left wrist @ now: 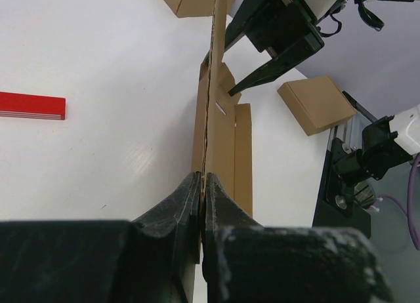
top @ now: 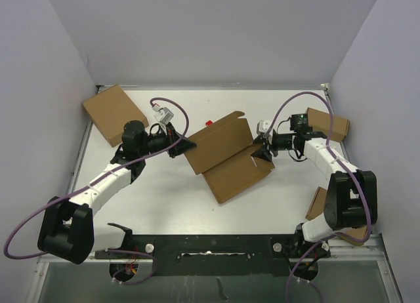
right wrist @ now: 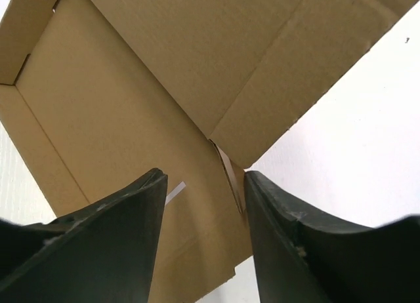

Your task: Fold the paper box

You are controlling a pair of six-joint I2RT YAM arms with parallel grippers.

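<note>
A brown unfolded paper box is held up over the middle of the table, its far panel raised at an angle. My left gripper is shut on the left edge of that raised panel; in the left wrist view the cardboard stands edge-on, pinched between the fingers. My right gripper is open at the box's right side, its fingers astride a small side flap at the fold between the base and the raised panel.
A folded box lies at the far left, another at the far right, and one beside the right arm's base. A small red item lies behind the box, also seen in the left wrist view.
</note>
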